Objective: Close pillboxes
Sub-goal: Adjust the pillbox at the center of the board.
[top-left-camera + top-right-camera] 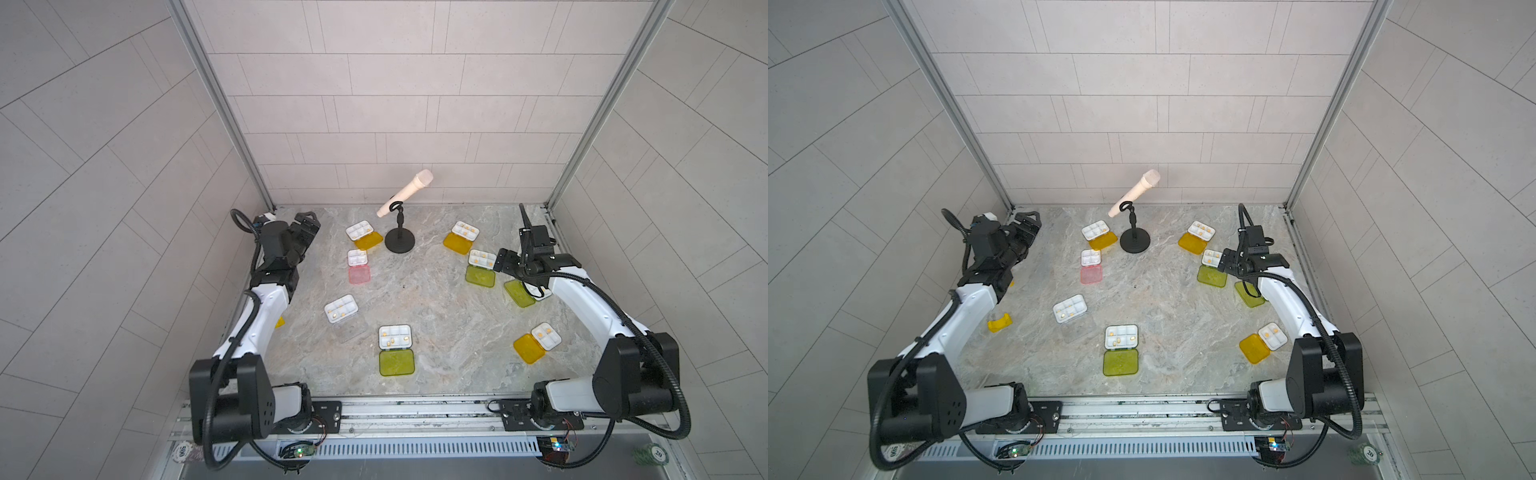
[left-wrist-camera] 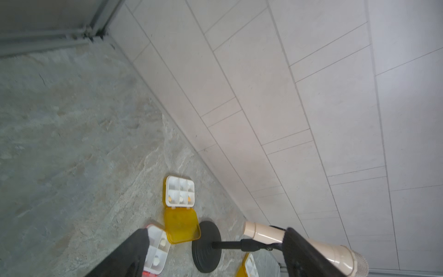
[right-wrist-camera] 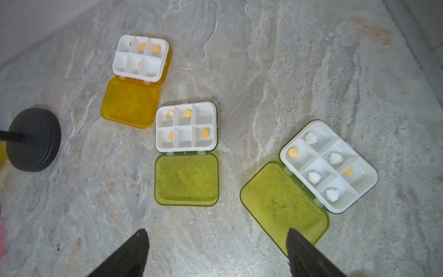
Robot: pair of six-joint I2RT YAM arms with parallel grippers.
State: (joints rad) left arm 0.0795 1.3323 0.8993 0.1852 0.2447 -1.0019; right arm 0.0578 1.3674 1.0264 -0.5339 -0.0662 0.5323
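Black ridged fingers [image 3: 129,254] of the right gripper [image 3: 217,231] fill the foreground of its wrist view, spread wide with only bare tabletop between them. One fingertip overlaps the flat-lying lime green translucent lid of the nearest pillbox [image 3: 328,165], a white six-compartment plastic tray holding white and orange pills; whether it touches the lid cannot be told. Just beyond lies a second lime-lidded pillbox [image 3: 185,127], then an orange-yellow-lidded pillbox [image 3: 140,56], both open, lids flat on the grey marbled table [image 3: 299,60].

Both top views show five more open boxes: a front lime-lidded pillbox [image 1: 395,336], a clear-lidded pillbox [image 1: 340,308], a pink-lidded pillbox [image 1: 357,257], a back orange-lidded pillbox [image 1: 359,230] and a right-front orange-lidded pillbox [image 1: 545,336].

At the back left corner the left gripper [image 2: 215,231] hangs, fingers wide and empty, well apart from the back orange-lidded pillbox. Between the back boxes stands a cream microphone on a black round-based stand [image 1: 400,241]. Beside the left arm lies a small yellow cylinder bottle [image 1: 999,323].
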